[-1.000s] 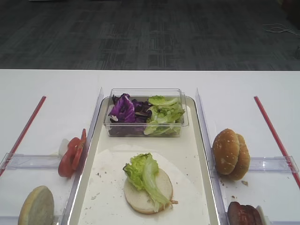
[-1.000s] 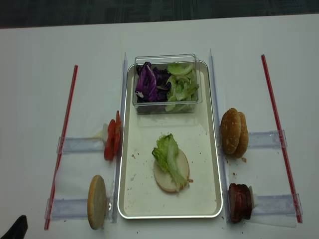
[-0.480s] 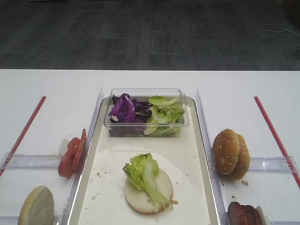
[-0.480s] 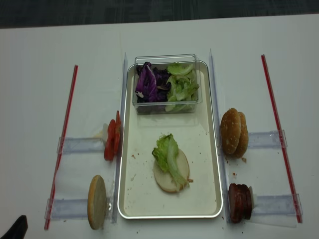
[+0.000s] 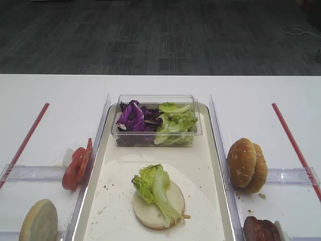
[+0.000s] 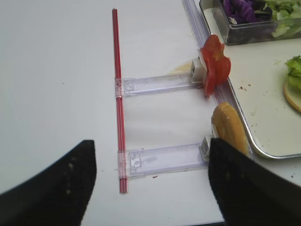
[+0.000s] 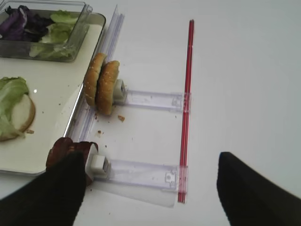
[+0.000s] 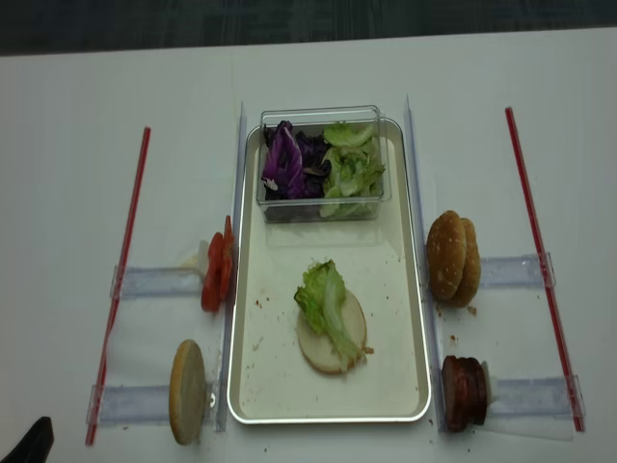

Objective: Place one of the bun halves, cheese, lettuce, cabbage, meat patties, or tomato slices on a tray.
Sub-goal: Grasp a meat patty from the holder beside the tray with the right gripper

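Observation:
A pale flat bun half [image 8: 337,340] lies on the silver tray [image 8: 328,417] with a lettuce leaf [image 8: 323,299] on top. Purple cabbage [image 8: 284,154] and more lettuce [image 8: 352,169] fill a clear tub at the tray's far end. Sesame bun halves [image 7: 101,84] and meat patties [image 7: 66,148] stand on edge right of the tray. Tomato slices [image 6: 215,63] and a pale bun half [image 6: 228,132] stand on its left. No cheese shows. My right gripper [image 7: 150,193] is open away from the racks. My left gripper [image 6: 150,183] is open at the near left corner.
Clear plastic racks [image 8: 154,282] lie on the white table on both sides of the tray. Red strips [image 8: 535,241] run along the table outside them. The clear tub [image 8: 323,114] takes up the tray's far end. A dark tip of the left arm [image 8: 29,446] shows at the near left corner.

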### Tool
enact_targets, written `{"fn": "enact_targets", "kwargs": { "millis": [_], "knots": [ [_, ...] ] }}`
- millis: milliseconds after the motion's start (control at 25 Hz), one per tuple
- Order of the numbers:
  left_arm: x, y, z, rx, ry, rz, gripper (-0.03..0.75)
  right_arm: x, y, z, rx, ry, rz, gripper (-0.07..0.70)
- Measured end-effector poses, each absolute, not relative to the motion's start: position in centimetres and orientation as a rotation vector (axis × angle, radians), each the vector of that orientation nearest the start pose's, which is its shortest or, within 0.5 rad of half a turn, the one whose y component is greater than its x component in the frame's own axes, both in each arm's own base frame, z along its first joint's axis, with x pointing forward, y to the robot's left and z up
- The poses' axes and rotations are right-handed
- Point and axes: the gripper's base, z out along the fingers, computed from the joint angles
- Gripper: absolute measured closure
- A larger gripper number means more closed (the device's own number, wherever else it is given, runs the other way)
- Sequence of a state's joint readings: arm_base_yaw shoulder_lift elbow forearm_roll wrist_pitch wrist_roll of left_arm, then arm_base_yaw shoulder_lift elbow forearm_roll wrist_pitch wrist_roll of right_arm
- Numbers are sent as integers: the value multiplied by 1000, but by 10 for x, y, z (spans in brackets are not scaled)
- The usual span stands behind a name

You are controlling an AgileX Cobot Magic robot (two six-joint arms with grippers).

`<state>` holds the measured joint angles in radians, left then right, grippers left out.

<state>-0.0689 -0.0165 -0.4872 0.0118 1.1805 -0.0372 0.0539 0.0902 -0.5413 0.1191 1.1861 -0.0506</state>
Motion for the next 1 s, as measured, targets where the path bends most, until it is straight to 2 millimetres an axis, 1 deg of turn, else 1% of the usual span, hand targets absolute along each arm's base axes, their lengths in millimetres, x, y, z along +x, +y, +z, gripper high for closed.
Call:
{"fn": "enact_targets", "kwargs": {
  "millis": [160, 400, 520, 800, 1000],
  "knots": [
    [-11, 2, 264, 33, 2161, -47, 214, 14, 12, 288, -48, 2383, 204, 58],
    [-11, 2, 264, 33, 2161, -47, 214, 49, 19, 295, 45, 2575, 311, 58],
    [-11, 2, 264, 33, 2161, -47, 214, 69, 21, 295, 78, 2666, 326, 58],
    [-11, 2, 264, 33, 2161, -47, 214, 114, 23, 298, 108, 2805, 310, 58],
    [-11, 2, 264, 33, 2161, -47, 214, 137, 24, 300, 119, 2849, 308, 58]
  ]
}}
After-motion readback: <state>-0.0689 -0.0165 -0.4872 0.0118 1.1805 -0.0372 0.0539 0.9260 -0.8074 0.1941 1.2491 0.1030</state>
